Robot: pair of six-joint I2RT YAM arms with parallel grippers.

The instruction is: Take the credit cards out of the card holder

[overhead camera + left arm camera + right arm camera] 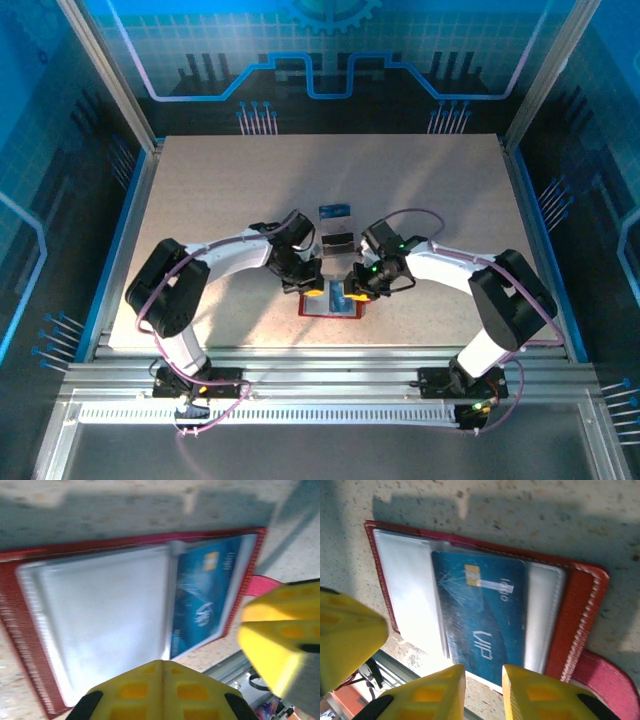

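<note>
One blue card (pixel 480 615) in red card holder (pixel 580 615), just beyond slightly parted right gripper (pixel 483 692), left gripper (pixel 162 669) closed.

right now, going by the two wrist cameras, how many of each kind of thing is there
red wallet: 1
blue card: 1
hands: 2, left hand and right hand
total: 4

Table (pixel 250 180): speckled beige top, unevenly lit, with shadows across it and brighter towards the near edge. Back wall (pixel 330 50) and side walls (pixel 40 200): blue panels printed with circuit lines. Silver metal posts (pixel 110 70) stand at the corners. Slotted rails (pixel 330 385) run along the near edge.
</note>
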